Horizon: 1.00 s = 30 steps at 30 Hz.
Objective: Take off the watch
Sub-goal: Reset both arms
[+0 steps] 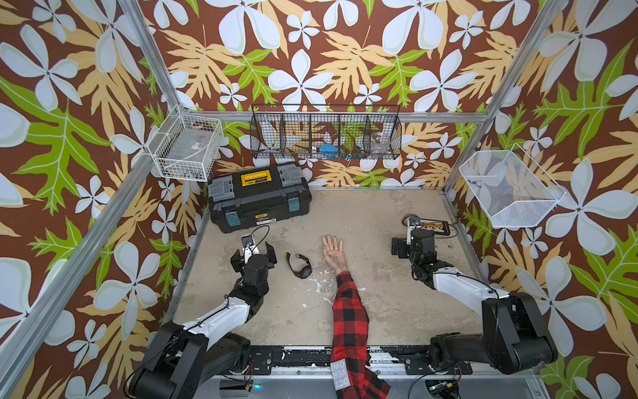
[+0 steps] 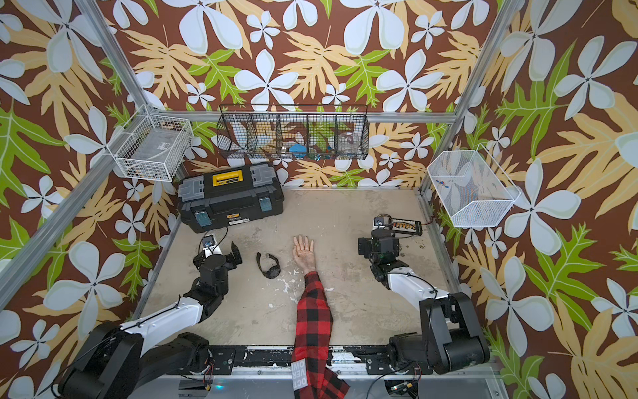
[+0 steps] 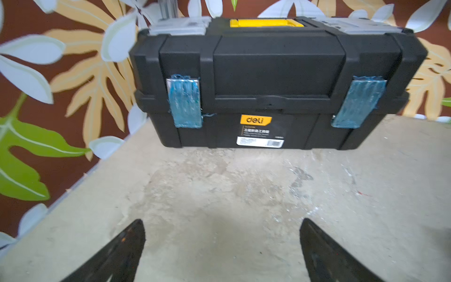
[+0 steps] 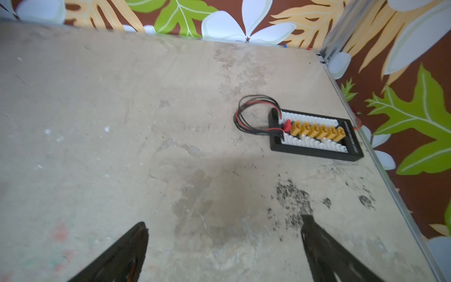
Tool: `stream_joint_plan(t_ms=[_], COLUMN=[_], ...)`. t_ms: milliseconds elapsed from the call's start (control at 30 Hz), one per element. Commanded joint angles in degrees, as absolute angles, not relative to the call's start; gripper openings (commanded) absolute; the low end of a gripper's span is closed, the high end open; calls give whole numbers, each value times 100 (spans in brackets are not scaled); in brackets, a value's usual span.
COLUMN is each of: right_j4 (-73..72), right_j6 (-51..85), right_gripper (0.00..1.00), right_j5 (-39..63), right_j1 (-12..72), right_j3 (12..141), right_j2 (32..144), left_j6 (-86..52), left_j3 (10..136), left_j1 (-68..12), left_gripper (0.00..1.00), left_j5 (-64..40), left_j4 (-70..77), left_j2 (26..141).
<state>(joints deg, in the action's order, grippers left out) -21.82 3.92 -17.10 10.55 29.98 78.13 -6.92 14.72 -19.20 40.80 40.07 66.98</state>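
Observation:
The black watch (image 1: 299, 265) (image 2: 270, 265) lies on the table with its strap unbuckled, between my left gripper and a person's hand (image 1: 333, 254). The hand rests palm up with a bare wrist, and a red-and-black plaid sleeve (image 1: 348, 311) covers the arm. My left gripper (image 1: 253, 254) (image 3: 222, 222) is open and empty, just left of the watch and facing the toolbox. My right gripper (image 1: 411, 243) (image 4: 224, 221) is open and empty over bare table, well right of the hand. Neither wrist view shows the watch.
A black toolbox (image 1: 259, 197) (image 3: 268, 85) with a yellow handle stands at the back left. A black connector board (image 1: 431, 226) (image 4: 314, 134) with looped wires lies at the back right. Wire baskets hang on the left wall (image 1: 186, 148), the back wall (image 1: 326, 133) and the right wall (image 1: 507, 188).

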Motion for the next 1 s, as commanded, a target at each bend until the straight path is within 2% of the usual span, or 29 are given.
stream_joint_plan(t_ms=[0, 100, 233, 300, 500, 567, 600, 633, 733, 967], right_j4=[-4219, -4774, -5989, -6507, -6598, -6881, -7143, -7545, -7047, -7096], right_j6=[-196, -34, -128, -105, -53, 21, 39, 3, 49, 60], right_gripper=[100, 100, 100, 100, 100, 100, 100, 100, 100, 100], right_j5=[-2591, -2632, -1809, -1769, -1055, -762, -714, -733, -632, -598], right_j1=[974, 852, 811, 775, 543, 410, 373, 370, 334, 308], right_j3=[2468, 2225, 1648, 1413, 1287, 1128, 1039, 944, 1110, 1098], right_j2=[7899, 8148, 8201, 8309, 8238, 8317, 8439, 8583, 8474, 8490], left_j6=[28, -261, -337, -371, -272, -272, -254, -368, -366, -402], left_j3=[1266, 1027, 922, 843, 846, 599, 632, 792, 817, 808], left_j1=[-1797, -1455, -1134, -993, -856, -767, -765, -752, -690, -680], left_gripper=[100, 100, 100, 100, 100, 100, 100, 100, 100, 100], left_j5=[4448, 3835, 3387, 3111, 2355, 2314, 2299, 2203, 2131, 2175], left_j4=[5780, 6299, 6819, 7138, 7290, 8124, 8074, 7406, 7615, 7539], left_j2=[7016, 7297, 7613, 7875, 8080, 8402, 8392, 8221, 8348, 8309])
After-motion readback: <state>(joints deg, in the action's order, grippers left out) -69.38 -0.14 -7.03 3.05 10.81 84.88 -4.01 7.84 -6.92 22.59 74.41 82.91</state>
